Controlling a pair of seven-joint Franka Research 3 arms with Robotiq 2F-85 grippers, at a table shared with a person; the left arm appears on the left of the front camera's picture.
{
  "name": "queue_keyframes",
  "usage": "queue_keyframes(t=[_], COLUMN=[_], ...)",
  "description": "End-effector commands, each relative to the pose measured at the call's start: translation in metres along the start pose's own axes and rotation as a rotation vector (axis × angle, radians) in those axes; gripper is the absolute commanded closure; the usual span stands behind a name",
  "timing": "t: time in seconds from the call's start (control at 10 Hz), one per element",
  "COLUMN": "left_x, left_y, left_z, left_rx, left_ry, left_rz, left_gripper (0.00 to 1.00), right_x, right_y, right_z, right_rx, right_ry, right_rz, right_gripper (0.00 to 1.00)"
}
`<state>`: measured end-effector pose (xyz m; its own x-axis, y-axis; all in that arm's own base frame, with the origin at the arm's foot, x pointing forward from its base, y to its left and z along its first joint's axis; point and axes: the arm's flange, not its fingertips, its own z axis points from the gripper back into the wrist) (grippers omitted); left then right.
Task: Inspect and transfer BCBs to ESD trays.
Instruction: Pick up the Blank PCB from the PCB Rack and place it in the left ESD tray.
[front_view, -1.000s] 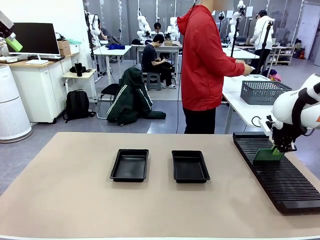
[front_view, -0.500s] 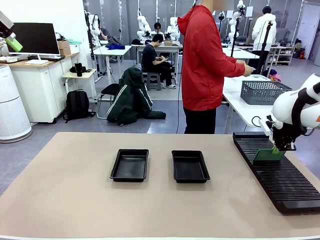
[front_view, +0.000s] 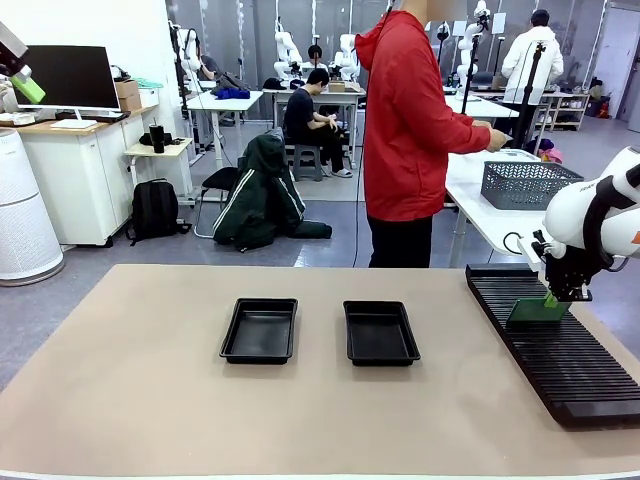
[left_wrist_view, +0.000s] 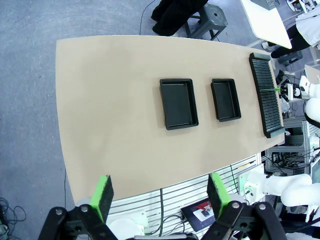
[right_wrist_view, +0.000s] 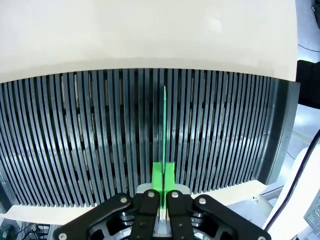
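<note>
Across a beige table (front_view: 130, 380): long black slotted rack (front_view: 575, 375) at the right edge, two shallow black ESD trays (front_view: 260, 330) (front_view: 380, 333) side by side mid-table, well apart from it. Standing on edge in a slot toward the rack's far end, one BCB (front_view: 536, 313) (right_wrist_view: 164, 125), thin and bright green, a mere line when seen edge-on from the right wrist; long axis level, running along the slot, across the rack's width. Pinched at its upper edge by the right gripper (front_view: 553, 298), jaws clamped tight. High above the table, left gripper (left_wrist_view: 160, 181), green pads spread wide.
</note>
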<state>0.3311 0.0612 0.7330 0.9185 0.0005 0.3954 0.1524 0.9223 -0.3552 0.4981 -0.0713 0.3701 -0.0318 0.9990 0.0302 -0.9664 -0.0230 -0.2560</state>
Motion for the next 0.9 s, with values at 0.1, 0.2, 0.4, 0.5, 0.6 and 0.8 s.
queue_keyframes(t=[0.1, 0.2, 0.4, 0.5, 0.6, 0.8], left_x=[0.000, 0.000, 0.000, 0.000, 0.000, 0.000], left_y=[0.001, 0.001, 0.001, 0.001, 0.001, 0.001], left_z=[0.000, 0.000, 0.000, 0.000, 0.000, 0.000], left_rx=[0.010, 0.010, 0.010, 0.010, 0.010, 0.010], left_ry=[-0.001, -0.001, -0.001, -0.001, -0.001, -0.001], left_rz=[0.000, 0.000, 0.000, 0.000, 0.000, 0.000], left_gripper=[0.00, 0.00, 0.00, 0.00, 0.00, 0.00], right_x=[0.001, 0.001, 0.003, 0.005, 0.007, 0.010], right_y=[-0.001, -0.001, 0.000, 0.000, -0.001, -0.003], right_z=[0.006, 0.011, 0.028, 0.038, 0.050, 0.085], right_rx=[-0.001, 0.007, 0.005, 0.002, 0.009, 0.022], right_ry=[0.007, 0.006, -0.003, 0.004, 0.007, -0.011], right_rz=[0.001, 0.002, 0.003, 0.001, 0.001, -0.010], right_gripper=[0.99, 0.99, 0.99, 0.99, 0.99, 0.99])
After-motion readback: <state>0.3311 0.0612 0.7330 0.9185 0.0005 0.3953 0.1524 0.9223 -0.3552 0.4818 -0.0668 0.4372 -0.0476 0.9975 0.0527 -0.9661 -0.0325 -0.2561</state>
